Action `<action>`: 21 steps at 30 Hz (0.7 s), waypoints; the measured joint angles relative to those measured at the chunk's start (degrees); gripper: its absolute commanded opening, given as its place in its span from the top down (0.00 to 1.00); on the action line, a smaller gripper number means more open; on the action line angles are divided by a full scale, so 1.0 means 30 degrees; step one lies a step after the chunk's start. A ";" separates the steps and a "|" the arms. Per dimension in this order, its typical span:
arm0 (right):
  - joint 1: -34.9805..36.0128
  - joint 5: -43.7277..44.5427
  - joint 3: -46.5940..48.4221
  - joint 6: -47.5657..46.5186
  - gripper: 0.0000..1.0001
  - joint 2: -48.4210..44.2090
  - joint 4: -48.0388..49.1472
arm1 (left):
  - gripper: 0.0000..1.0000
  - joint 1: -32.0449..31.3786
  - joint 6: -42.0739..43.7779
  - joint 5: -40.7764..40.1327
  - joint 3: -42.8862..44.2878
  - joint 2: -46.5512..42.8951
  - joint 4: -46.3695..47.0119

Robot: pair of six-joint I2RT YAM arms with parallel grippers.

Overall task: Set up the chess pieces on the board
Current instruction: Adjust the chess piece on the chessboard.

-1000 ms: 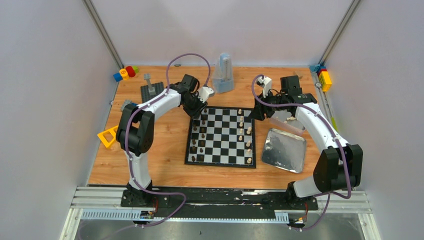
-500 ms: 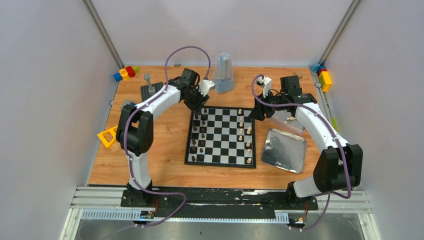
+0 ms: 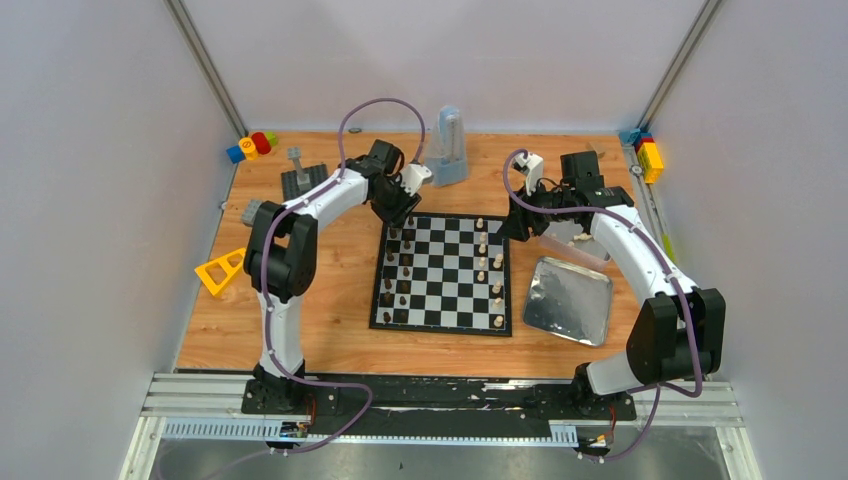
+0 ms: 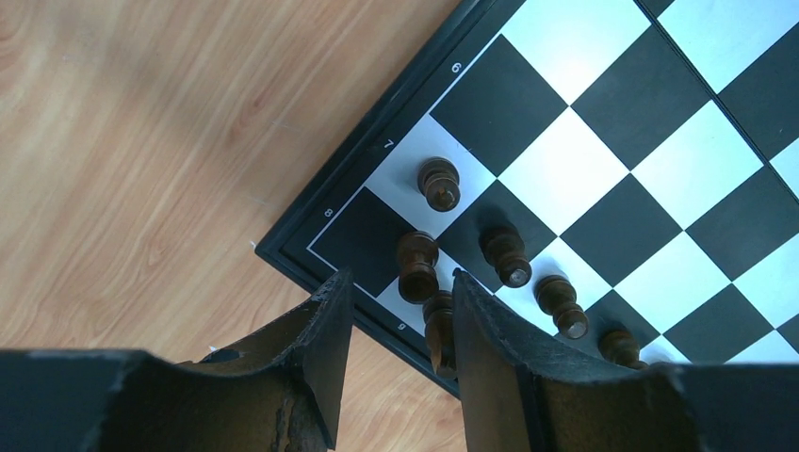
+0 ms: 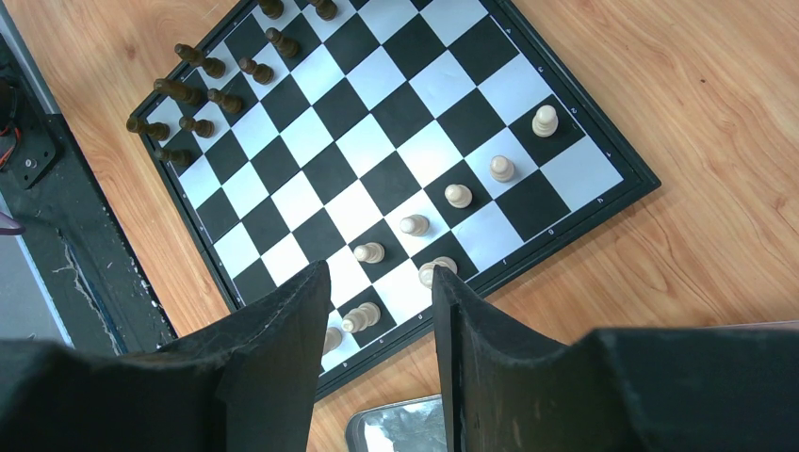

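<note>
The black-and-white board (image 3: 440, 290) lies mid-table. Dark chess pieces (image 3: 404, 268) stand along its left side and pale ones (image 3: 496, 262) along its right. My left gripper (image 3: 400, 203) hangs over the board's far left corner. Its jaws (image 4: 400, 278) are open. Through the gap I see a dark piece (image 4: 438, 330) standing close by the right finger, clear of the left one. More dark pieces (image 4: 439, 182) stand around it. My right gripper (image 3: 516, 226) hovers by the far right corner, open and empty (image 5: 379, 271), above the row of pale pieces (image 5: 458, 195).
A silver tray (image 3: 568, 300) lies right of the board, with a clear tub (image 3: 575, 238) behind it under the right arm. A translucent container (image 3: 448, 150) stands behind the board. At left are a studded baseplate (image 3: 303, 181), a yellow triangle (image 3: 217, 273) and toy blocks (image 3: 252, 145).
My left gripper has opened and drawn back a little from the board's far left corner, leaving a dark piece standing there. The right arm has not moved.
</note>
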 measured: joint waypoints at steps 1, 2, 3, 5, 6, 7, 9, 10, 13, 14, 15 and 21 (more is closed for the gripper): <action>0.0000 0.0000 0.0000 0.0000 0.55 0.0000 -0.0007 | 0.51 0.0000 0.0000 0.0036 0.0015 0.0058 -0.0066; 0.0000 0.0000 0.0000 0.0000 0.55 0.0000 -0.0007 | 0.52 0.0000 0.0007 0.0058 0.0029 0.0087 -0.0095; 0.0000 0.0000 0.0000 0.0000 0.55 0.0000 -0.0007 | 0.53 0.0000 0.0007 0.0058 0.0095 0.0124 -0.0168; 0.0000 0.0000 0.0000 0.0000 0.55 0.0000 -0.0007 | 0.56 0.0000 0.0007 0.0087 0.0270 0.0182 -0.0204; 0.0000 0.0000 0.0000 0.0000 0.55 0.0000 -0.0007 | 0.57 0.0000 0.0000 0.0109 0.0313 0.0189 -0.0182; 0.0000 0.0000 0.0000 0.0000 0.55 0.0007 -0.0007 | 0.59 0.0000 0.0007 0.0146 0.0350 0.0189 -0.0197; 0.0000 0.0000 0.0000 0.0000 0.55 0.0007 0.0000 | 0.63 0.0000 0.0007 0.0240 0.0452 0.0226 -0.0219; 0.0000 0.0000 0.0000 0.0000 0.55 0.0007 -0.0007 | 0.64 0.0000 0.0000 0.0299 0.0554 0.0291 -0.0248; 0.0000 0.0000 0.0000 0.0000 0.55 0.0007 -0.0007 | 0.68 0.0000 0.0000 0.0546 0.0991 0.0590 -0.0379; 0.0000 0.0000 0.0000 0.0000 0.55 0.0007 -0.0007 | 0.69 0.0000 -0.0007 0.0583 0.1093 0.0663 -0.0393; 0.0000 0.0000 0.0000 0.0000 0.55 0.0015 -0.0007 | 0.72 -0.0007 0.0000 0.0634 0.1173 0.0729 -0.0408; 0.0000 0.0000 0.0000 -0.0007 0.55 0.0175 -0.0015 | 0.82 -0.0007 -0.0007 0.0794 0.1231 0.0838 -0.0503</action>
